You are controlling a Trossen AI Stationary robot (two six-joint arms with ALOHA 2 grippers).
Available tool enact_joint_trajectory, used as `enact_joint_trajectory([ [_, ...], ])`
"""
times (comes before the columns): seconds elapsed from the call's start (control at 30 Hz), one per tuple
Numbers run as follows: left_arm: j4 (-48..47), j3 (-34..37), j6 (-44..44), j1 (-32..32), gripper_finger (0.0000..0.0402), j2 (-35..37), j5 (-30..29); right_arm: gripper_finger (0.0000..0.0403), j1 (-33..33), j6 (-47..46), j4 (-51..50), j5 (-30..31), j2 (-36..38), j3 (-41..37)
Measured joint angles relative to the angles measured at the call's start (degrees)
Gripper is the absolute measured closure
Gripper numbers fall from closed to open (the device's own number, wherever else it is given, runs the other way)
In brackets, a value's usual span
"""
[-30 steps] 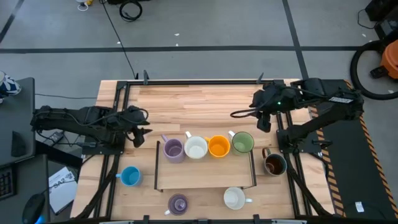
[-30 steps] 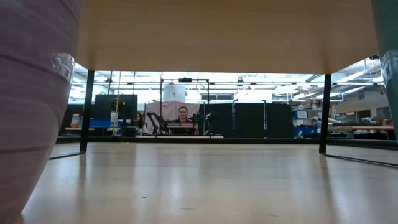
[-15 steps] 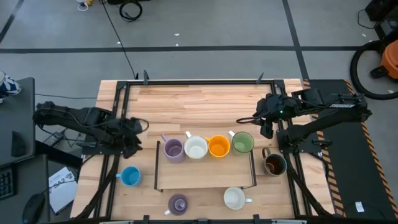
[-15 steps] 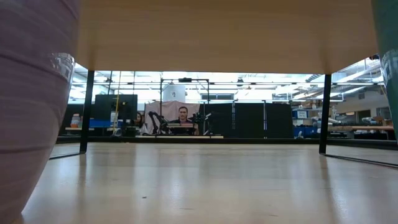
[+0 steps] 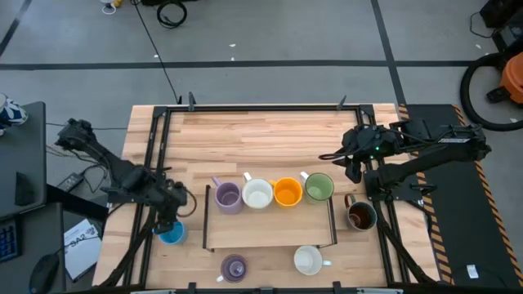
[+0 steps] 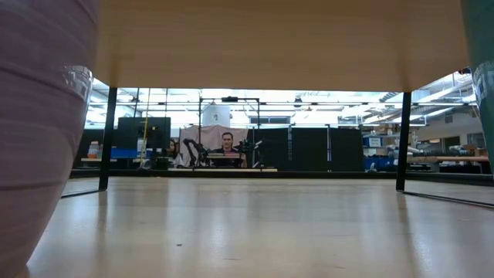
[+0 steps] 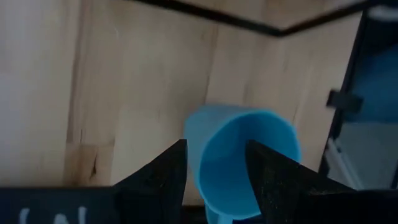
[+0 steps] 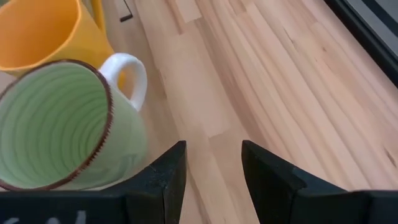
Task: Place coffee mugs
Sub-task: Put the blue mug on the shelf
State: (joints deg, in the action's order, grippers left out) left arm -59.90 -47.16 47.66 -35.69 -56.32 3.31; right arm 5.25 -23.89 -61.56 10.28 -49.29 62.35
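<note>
My left gripper [image 7: 214,165] is right over the light blue mug [image 7: 239,158], fingers apart, both fingers still above the rim; not clamped yet as far as I can see. In the high view that blue mug [image 5: 171,233] sits just outside the left end of the black wire rack [image 5: 270,246].

Progress, judged off the rack: four mugs are lined up along its far edge, lavender mug [image 5: 227,197], white mug [image 5: 257,194], orange mug [image 5: 287,192], green mug [image 5: 319,189]. Four left to place: the blue one, a second lavender mug [image 5: 234,267] and second white mug [image 5: 308,260] on the near side of the rack, and the dark brown mug [image 5: 360,216] just off its right end. So about half done.

My right gripper [image 8: 211,171] hangs with fingers apart, holding nothing, just beyond the green mug's handle, past the rack's far right corner.
</note>
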Motion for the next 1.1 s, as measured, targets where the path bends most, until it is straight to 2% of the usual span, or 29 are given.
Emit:
enact_joint_trajectory([
  [0.17, 0.00, 0.00, 1.45, -4.21, 0.0232, -4.03, -0.54, 0.0244, 0.92, 0.01, 0.50, 0.03, -0.21, 0.00],
  [0.3, 0.00, 0.00, 1.46, -5.94, 0.0232, -6.78, -4.33, 0.0244, 1.49, -0.16, 1.36, 0.56, -0.19, 0.00],
  [0.9, 0.09, 0.00, 0.78, -6.09, 0.0233, -15.61, -5.18, 0.0244, 1.56, 1.89, 3.24, 0.61, -0.19, 0.00],
  [1.1, 0.28, 0.00, 0.58, -6.09, 0.0268, -16.73, -5.07, 0.0244, 1.56, 1.96, 3.24, 0.61, -0.19, 0.00],
])
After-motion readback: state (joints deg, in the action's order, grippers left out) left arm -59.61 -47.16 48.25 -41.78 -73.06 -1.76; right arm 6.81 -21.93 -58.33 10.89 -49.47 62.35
